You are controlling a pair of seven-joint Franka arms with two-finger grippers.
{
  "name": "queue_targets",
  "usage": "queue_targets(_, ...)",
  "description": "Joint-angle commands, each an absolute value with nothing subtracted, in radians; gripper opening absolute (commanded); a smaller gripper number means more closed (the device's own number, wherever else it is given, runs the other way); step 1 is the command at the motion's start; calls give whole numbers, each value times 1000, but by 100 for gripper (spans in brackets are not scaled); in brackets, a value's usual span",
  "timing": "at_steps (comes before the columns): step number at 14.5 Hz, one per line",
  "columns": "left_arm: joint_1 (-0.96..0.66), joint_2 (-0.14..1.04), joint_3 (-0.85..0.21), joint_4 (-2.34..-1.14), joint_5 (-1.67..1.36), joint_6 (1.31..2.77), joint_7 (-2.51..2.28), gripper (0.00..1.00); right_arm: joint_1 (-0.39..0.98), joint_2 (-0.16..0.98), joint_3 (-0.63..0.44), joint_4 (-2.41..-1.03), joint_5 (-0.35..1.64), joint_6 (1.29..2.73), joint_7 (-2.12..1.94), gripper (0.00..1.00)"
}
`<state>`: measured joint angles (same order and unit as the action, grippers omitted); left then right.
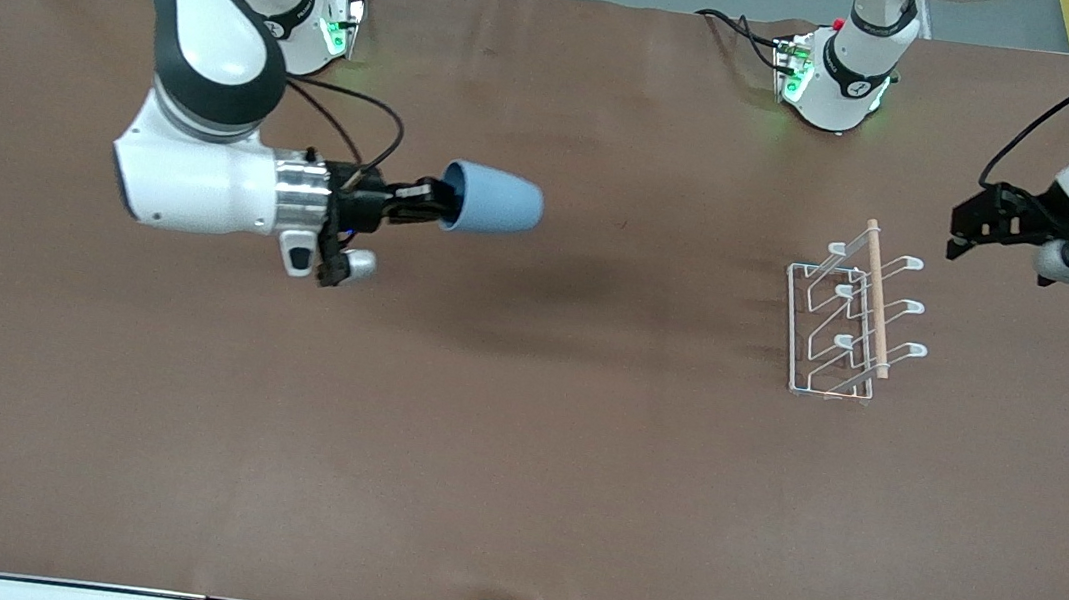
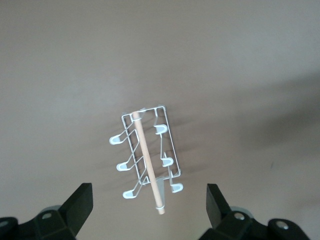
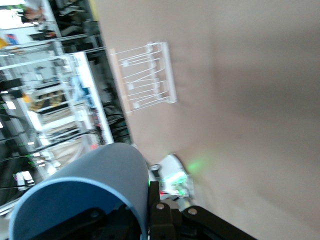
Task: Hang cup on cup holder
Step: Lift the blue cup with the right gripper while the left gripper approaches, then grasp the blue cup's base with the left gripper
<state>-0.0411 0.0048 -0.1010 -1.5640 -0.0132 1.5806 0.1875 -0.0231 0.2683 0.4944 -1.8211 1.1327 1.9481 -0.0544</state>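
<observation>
The cup (image 1: 496, 200) lies sideways in the air, pinched at its rim by the right tool (image 1: 425, 199) above the bench (image 1: 519, 439). The cup holder (image 1: 853, 311) stands beneath the left tool (image 1: 966, 223), whose fingers are spread.
</observation>
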Motion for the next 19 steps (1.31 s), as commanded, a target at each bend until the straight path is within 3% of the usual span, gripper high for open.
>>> queue_targets(1,-40,5,-144,-1554,-14,1524,356,100,-34,291,576,-1836,1312,1994,-54,1)
queue_targets(4,-41,8,-202,-1546,-32,1488,461,100,-28,321,635,-1836,1463,2019,-61,1)
queue_targets(9,-46,28,-285,-1503,-199,1348,526,100,0,347,641,-1850,1486,2057,-66,1)
queue_targets(14,-52,50,-380,-1502,-302,1365,595,100,5,350,666,-1855,1486,2094,-75,1)
queue_targets(19,-64,92,-454,-1503,-310,1498,595,100,5,359,687,-1858,1486,2108,-87,2)
